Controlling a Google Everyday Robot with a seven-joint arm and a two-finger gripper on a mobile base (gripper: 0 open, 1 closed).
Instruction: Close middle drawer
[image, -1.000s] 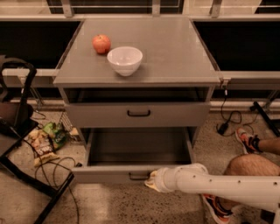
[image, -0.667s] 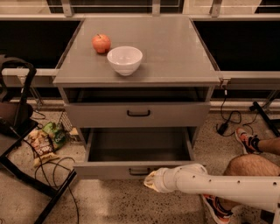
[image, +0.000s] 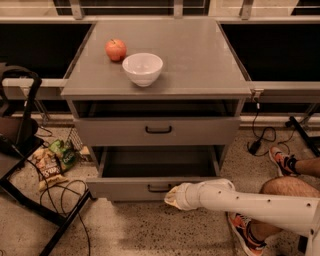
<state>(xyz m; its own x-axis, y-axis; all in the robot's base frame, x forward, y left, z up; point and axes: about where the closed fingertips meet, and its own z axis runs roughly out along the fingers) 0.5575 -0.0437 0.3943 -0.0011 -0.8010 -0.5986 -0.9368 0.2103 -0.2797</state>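
The middle drawer (image: 127, 189) of the grey cabinet (image: 200, 75) stands pulled out, an empty grey tray with a low front and a small black bar handle (image: 158, 188). My gripper (image: 172, 196) is at the end of the white arm that reaches in from the right. It sits against the drawer's front, just right of the handle. Above it, the top drawer (image: 159, 130), with a taller front, is pulled out slightly. The lowest drawer is hidden under the open one.
A red apple (image: 115, 49) and a white bowl (image: 142, 68) sit on the cabinet top. A person's leg and shoe (image: 280, 187) are at the right. A black frame (image: 20, 150), snack bags (image: 52, 160) and cables lie on the floor at the left.
The middle drawer's front has moved back a little toward the cabinet, and my gripper has moved with it.
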